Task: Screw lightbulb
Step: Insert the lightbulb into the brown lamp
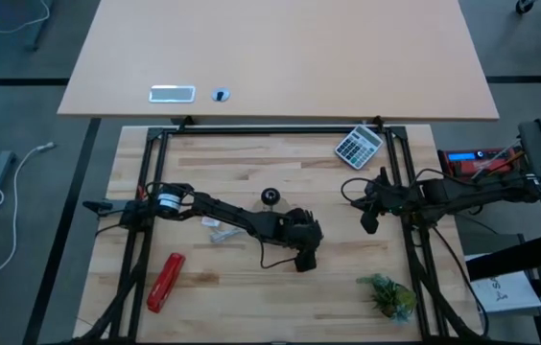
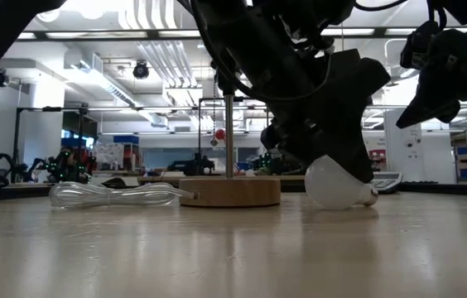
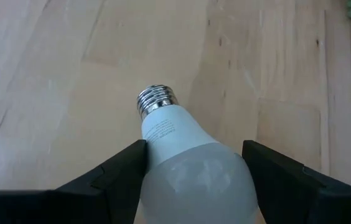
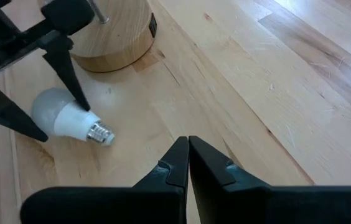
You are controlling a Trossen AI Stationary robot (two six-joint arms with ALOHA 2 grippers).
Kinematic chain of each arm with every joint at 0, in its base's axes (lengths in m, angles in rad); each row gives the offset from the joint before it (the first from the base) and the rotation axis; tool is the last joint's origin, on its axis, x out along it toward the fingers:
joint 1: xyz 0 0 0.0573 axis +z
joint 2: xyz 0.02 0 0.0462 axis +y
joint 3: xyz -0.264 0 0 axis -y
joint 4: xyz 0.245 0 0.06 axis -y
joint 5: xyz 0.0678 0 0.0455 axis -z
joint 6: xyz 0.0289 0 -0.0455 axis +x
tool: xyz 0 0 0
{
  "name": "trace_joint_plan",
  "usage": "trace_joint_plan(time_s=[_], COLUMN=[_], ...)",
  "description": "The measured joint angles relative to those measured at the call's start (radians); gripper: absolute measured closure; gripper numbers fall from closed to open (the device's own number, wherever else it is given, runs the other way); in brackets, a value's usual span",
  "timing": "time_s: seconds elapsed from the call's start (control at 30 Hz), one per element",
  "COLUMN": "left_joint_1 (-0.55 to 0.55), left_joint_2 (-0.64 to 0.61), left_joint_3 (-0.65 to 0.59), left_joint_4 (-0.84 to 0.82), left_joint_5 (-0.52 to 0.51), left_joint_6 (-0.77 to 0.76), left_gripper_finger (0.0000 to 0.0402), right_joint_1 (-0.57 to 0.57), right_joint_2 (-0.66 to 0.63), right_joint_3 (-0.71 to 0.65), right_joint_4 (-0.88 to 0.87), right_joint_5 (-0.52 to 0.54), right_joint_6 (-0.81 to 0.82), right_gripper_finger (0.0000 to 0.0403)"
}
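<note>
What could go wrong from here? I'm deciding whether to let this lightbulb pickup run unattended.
1. The lightbulb lies on its side on the table, and the left end effector straddles its rounded glass; a smooth curved surface could squirt out as the fingers close.
2. The wooden lamp base stands close by, so a nudged bulb may roll against it.
3. The right end effector hovers shut nearby; the arms might crowd each other.

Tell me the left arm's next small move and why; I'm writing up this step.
Probably close the left gripper: its jaws straddle the lightbulb, which lies on the table with a gap showing on one side. The shut right gripper waits nearby.
</note>
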Motion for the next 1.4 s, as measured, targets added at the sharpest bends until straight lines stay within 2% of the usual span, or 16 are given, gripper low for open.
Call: trace_joint_plan(time_s=[0.4,0.7,0.87,1.07,1.4], left_joint_1=[-0.021,-0.058,-0.091,-0.117,-0.173], left_joint_2=[-0.021,-0.032,-0.034,-0.036,-0.036], left_joint_3=[0.009,0.159,0.289,0.433,0.510], left_joint_4=[-0.073,-0.283,-0.468,-0.698,-1.028], left_joint_5=[-0.007,-0.011,-0.009,-0.010,0.007], left_joint_6=[0.013,0.022,0.071,0.167,0.102], left_gripper_finger=[0.0159,0.0160,0.0160,0.0163,0.0163], right_joint_1=[0.000,0.000,0.000,0.001,0.023], right_joint_2=[0.000,0.000,0.000,0.000,0.000], right_joint_3=[0.000,0.000,0.000,-0.001,-0.001], right_joint_4=[0.000,0.000,0.003,0.094,0.166], right_joint_5=[0.000,-0.001,-0.005,-0.069,-0.082], right_joint_6=[0.000,0.000,-0.003,-0.080,-0.125], right_gripper_finger=[0.0394,0.0395,0.0395,0.0395,0.0394])
